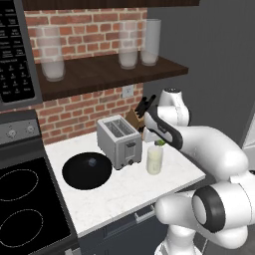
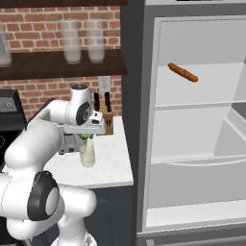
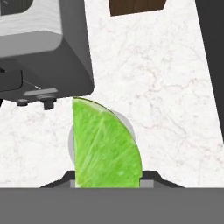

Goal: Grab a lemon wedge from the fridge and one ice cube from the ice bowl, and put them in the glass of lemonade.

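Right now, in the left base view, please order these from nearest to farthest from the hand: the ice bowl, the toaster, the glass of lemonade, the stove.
1. Glass of lemonade: directly below the hand, which holds the lemon wedge above it.
2. Toaster: just left of the glass.
3. Ice bowl: left of the toaster, on the counter.
4. Stove: at the far left edge.

In the hand view, lemon wedge [image 3: 105, 144] hides most of glass of lemonade [image 3: 129, 129]. Toaster [image 3: 43, 43] cut off by top edge there. Ice cube [image 1: 92, 162] tiny.
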Robot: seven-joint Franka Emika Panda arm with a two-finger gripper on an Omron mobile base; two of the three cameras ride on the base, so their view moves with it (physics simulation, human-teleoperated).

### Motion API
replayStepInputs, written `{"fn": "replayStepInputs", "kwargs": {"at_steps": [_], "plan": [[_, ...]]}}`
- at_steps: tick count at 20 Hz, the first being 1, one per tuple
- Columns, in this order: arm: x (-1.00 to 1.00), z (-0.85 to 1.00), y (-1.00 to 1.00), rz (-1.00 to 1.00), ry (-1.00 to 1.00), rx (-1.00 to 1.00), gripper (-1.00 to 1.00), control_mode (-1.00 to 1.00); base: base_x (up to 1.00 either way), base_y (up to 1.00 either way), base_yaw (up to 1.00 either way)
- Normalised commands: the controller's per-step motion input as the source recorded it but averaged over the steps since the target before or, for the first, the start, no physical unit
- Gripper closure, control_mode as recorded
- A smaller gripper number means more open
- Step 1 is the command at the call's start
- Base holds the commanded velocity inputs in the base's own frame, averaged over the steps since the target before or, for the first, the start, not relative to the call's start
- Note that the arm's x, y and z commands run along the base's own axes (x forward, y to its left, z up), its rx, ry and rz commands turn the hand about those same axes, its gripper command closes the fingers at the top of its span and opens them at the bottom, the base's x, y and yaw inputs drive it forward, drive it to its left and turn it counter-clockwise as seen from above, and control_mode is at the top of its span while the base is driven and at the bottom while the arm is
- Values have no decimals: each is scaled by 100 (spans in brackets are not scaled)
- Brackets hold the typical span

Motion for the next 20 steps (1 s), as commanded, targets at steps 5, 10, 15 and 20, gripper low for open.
{"fn": "replayStepInputs", "kwargs": {"at_steps": [5, 10, 15, 20], "plan": [[0, -12, 4, 0, 0, 0, 100, -100, 0, 0, 0], [0, -4, 13, -1, 0, 0, 100, -100, 0, 0, 0], [0, 0, 1, 0, 0, 0, 100, -100, 0, 0, 0], [0, -14, 0, 0, 0, 0, 100, -100, 0, 0, 0]]}}
